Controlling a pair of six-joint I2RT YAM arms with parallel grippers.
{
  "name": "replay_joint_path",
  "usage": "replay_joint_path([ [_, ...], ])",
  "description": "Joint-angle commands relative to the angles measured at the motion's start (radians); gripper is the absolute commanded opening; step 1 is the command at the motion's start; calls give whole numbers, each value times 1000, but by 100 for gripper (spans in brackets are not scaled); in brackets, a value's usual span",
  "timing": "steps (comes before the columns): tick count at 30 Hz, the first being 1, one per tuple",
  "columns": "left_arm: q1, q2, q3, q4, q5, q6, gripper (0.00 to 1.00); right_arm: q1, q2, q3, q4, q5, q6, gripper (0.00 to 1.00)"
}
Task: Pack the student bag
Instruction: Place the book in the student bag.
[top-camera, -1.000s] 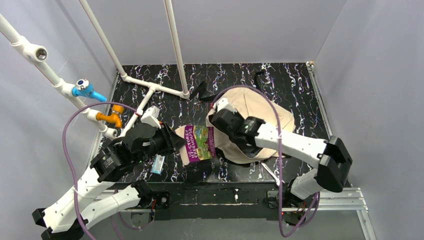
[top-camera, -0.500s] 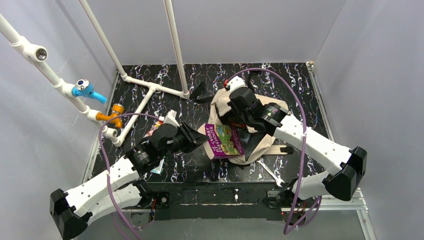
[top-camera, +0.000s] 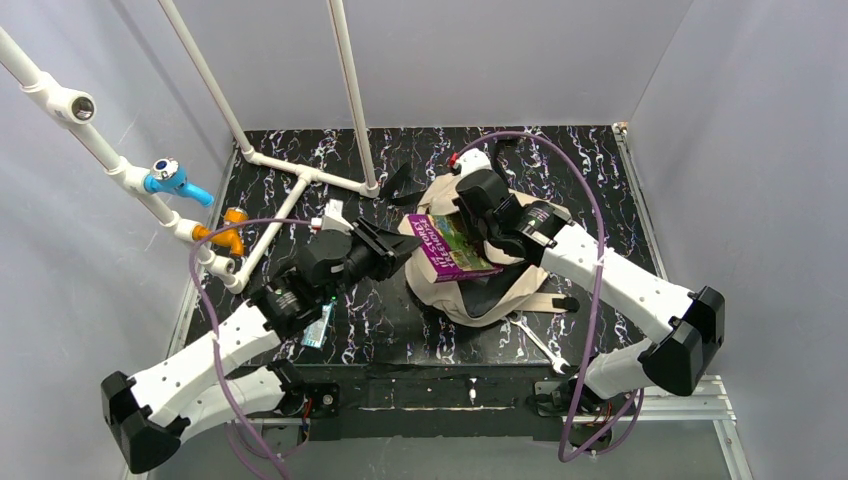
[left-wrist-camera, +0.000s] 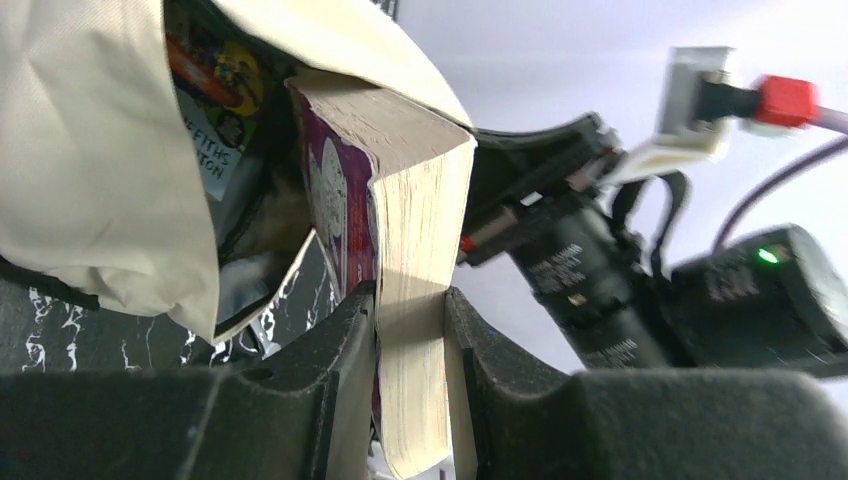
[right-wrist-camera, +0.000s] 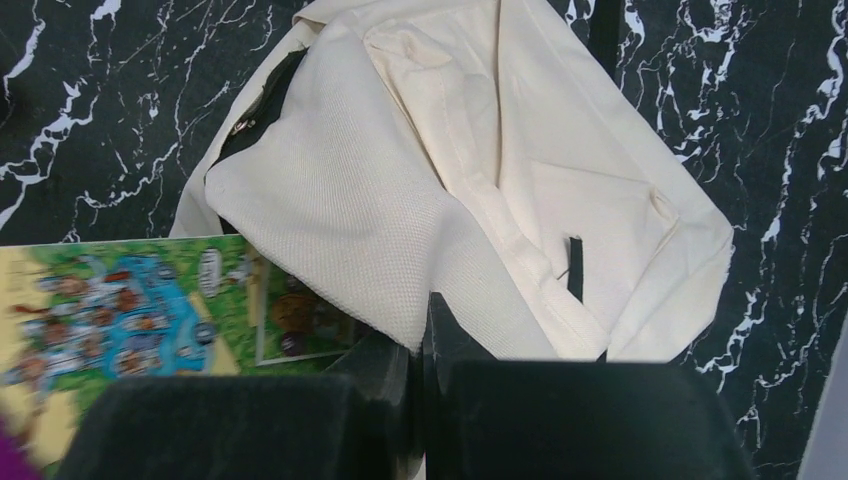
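Though walled in grey, the black marbled table (top-camera: 600, 160) bears the bag (top-camera: 452, 292).

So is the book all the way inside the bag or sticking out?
Sticking out. Only the far end of the book is under the beige flap of the bag; the left hand grips the other end, outside the bag.

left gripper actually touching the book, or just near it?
Touching. The left wrist view shows the left gripper shut on the book, both fingers pressed against its page block with no gap.
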Motion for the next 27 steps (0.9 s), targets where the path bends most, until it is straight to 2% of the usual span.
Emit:
replay_joint_path([
  [1, -57, 51, -72, 174, -156, -111, 0, -2, -5, 56, 93, -53, 161, 1],
  [6, -157, 82, -87, 159, -452, 12, 0, -2, -55, -6, 155, -93, 251, 1],
  [10, -207, 102, -130, 154, -654, -53, 0, -2, -71, -13, 151, -81, 246, 1],
  [16, -209, 264, -57, 171, -690, -147, 0, -2, -79, -11, 165, -92, 255, 1],
  [20, -207, 311, -3, 214, -726, -163, 0, -2, -79, -17, 158, -106, 260, 1],
  [23, -199, 323, -11, 396, -733, -69, 0, -2, -89, -29, 153, -119, 260, 1],
  [27, -196, 327, -15, 490, -719, -60, 0, -2, -98, -25, 142, -126, 261, 1],
])
